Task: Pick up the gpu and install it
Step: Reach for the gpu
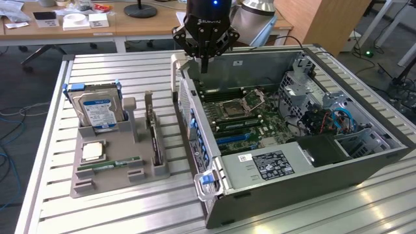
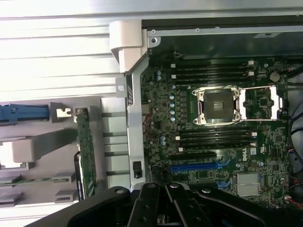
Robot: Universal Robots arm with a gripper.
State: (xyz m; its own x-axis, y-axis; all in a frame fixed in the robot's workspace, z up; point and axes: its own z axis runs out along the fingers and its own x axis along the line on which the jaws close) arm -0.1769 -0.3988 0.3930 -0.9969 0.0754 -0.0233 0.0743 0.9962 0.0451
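The gpu [image 1: 155, 139] stands on edge in the right-hand slot of a grey holder [image 1: 85, 187], its metal bracket end pointing to the back. From the wrist view the gpu [image 2: 86, 146] is a thin card seen from above, beside the case wall. My gripper [image 1: 204, 66] hangs shut with nothing in it above the open computer case's [image 1: 293, 180] back corner, to the right of the gpu and well above it. Its black fingers [image 2: 150, 201] meet over the motherboard's slot area [image 2: 194, 167].
The holder also carries a blue-labelled hard drive [image 1: 97, 109], a CPU [image 1: 93, 151] and a green RAM stick [image 1: 109, 164]. The case lies open on a slatted metal table [image 1: 117, 214], showing the CPU socket [image 1: 237, 105]. Desks with clutter stand behind.
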